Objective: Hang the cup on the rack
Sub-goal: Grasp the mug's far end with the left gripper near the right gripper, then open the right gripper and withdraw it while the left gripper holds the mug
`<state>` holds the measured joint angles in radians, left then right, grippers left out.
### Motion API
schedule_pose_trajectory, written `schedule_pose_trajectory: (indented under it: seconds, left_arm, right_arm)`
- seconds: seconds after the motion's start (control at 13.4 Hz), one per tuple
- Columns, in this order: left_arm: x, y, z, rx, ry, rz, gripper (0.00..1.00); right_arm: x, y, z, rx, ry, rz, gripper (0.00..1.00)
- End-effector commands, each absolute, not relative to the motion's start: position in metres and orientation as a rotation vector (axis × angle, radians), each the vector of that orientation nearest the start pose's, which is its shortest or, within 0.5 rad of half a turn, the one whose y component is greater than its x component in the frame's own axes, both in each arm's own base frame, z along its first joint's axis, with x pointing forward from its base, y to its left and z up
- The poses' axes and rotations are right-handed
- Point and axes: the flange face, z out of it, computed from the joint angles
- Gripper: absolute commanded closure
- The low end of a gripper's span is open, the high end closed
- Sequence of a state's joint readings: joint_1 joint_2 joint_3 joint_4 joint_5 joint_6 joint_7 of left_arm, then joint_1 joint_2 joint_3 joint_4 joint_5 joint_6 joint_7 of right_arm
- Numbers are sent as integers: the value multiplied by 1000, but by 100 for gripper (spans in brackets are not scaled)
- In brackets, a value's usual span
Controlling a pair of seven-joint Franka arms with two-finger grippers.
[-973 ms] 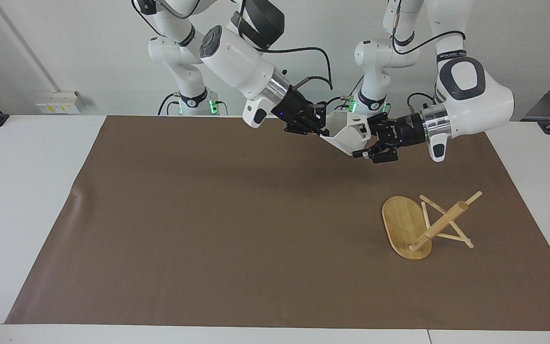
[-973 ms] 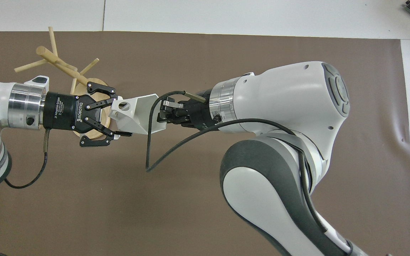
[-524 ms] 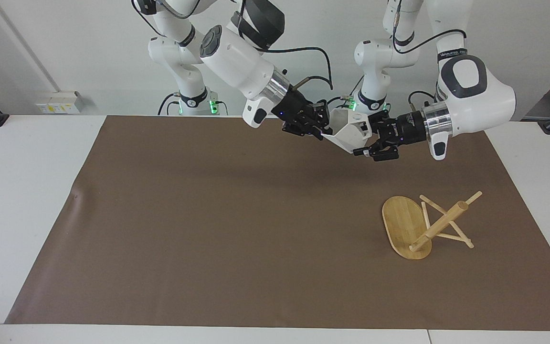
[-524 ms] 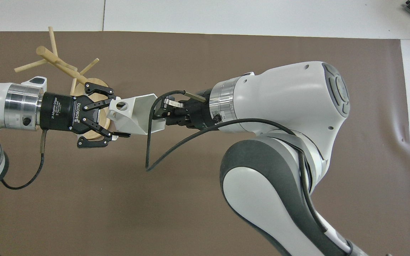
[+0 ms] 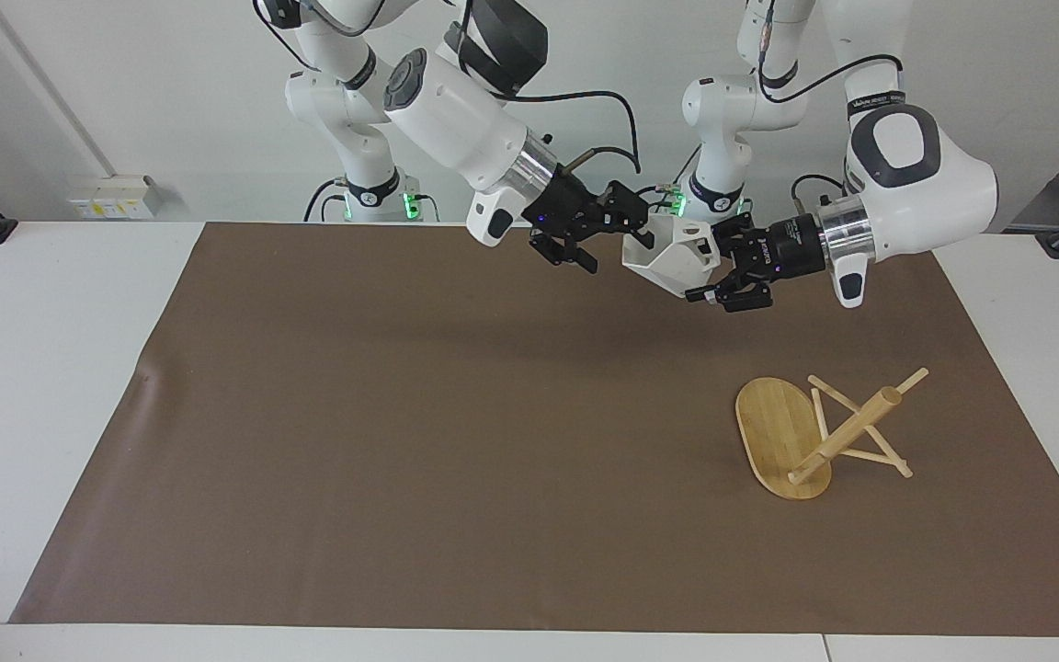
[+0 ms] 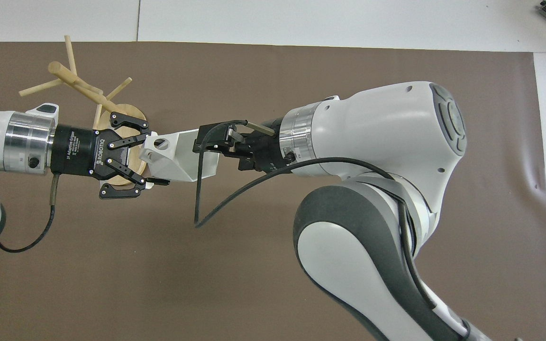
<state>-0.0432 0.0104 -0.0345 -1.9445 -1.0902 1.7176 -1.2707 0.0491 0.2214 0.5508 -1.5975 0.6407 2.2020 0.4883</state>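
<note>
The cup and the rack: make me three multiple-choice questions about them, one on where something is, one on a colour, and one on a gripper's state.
1. Where is the rack?
A. In the right gripper
B. On the brown mat, toward the left arm's end of the table
C. On the brown mat, toward the right arm's end of the table

2. What colour is the cup?
A. Blue
B. Red
C. White

3. How does the right gripper stand?
A. Open
B. Shut on the cup
C. Shut on the rack

Answers:
1 B: the rack rests on the brown mat at the left arm's end.
2 C: the cup is plain white.
3 A: the right gripper has its fingers spread apart, and only the left gripper grips the cup, up in the air.
</note>
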Motion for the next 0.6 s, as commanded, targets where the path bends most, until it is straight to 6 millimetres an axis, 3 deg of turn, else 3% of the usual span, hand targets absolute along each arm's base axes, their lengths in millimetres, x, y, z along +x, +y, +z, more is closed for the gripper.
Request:
schedule_pose_trajectory:
  seconds: [0.0,0.3,0.52]
  left_arm:
    - [540,-119,505,1600,1623,-1002,100]
    - [541,-112,499,1602,1753,-971,100]
    - [544,-103,493,1617,1875,-904,100]
  right_arm:
    - [554,359,571,-2322,261,30,0]
    - [563,345,577,-2339,267,-16,0]
    - [577,319,580,-2367,249,-80,0]
